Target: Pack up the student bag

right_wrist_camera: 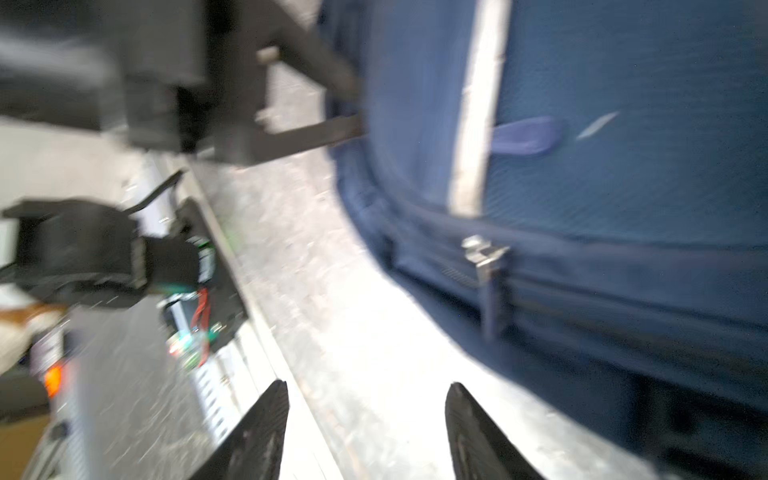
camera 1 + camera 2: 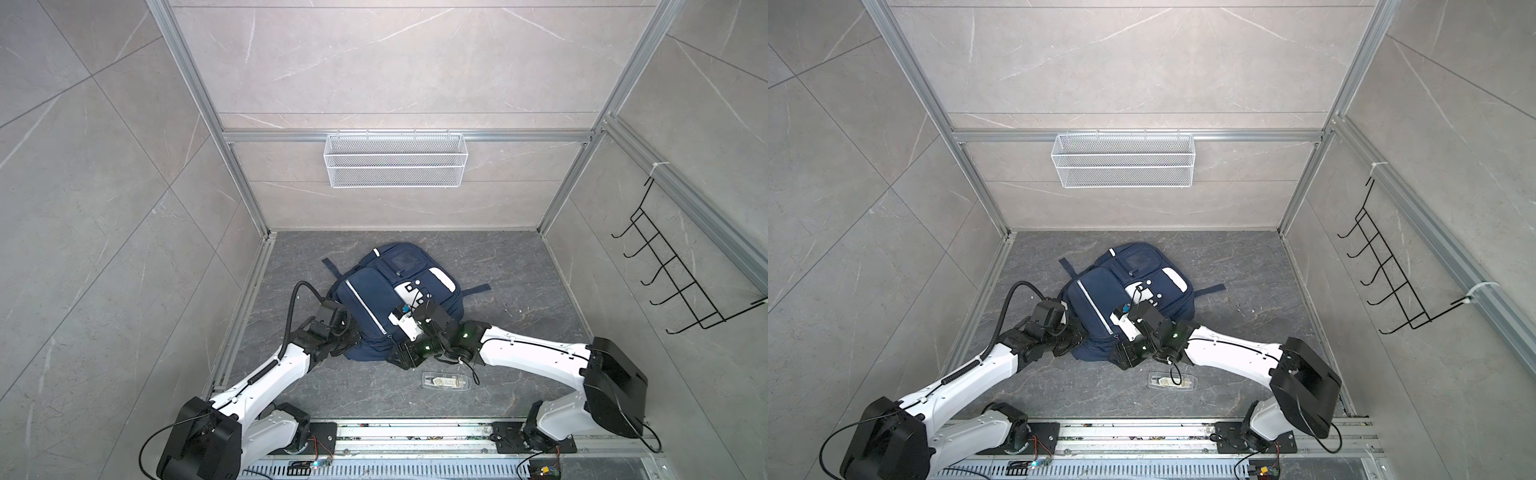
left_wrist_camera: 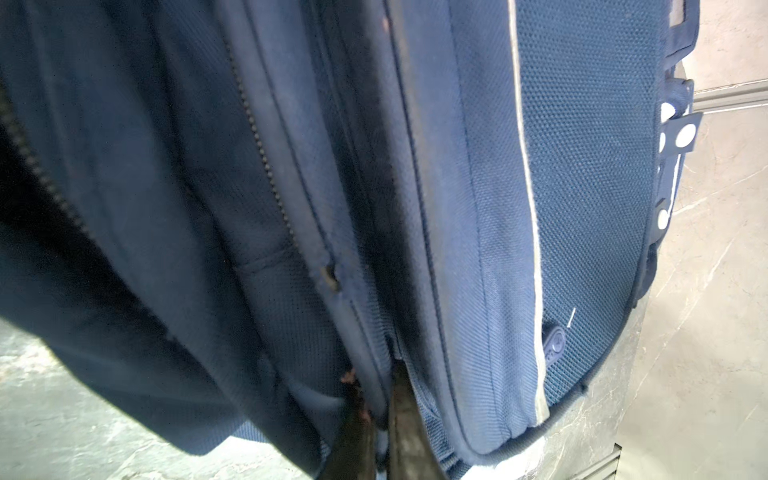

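Student bag (image 3: 582, 208): matt navy woven cloth, coarse weave; silver stripe (image 3: 528, 199) smoother. Zip slider (image 1: 484, 255): bright metal. Counter (image 2: 519, 282): dark marbled stone look, slight sheen. Basket (image 2: 395, 166): white wire mesh. Case (image 2: 446, 380): clear plastic.

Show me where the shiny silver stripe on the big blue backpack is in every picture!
In both top views: the reflective silver stripe slants down the front of the navy-blue fabric backpack.
Left wrist: a long pale line along the blue mesh.
Right wrist: a blurred bright band.
Shared landmark: the backpack; in wrist views also a small blue pull tab beside the stripe.
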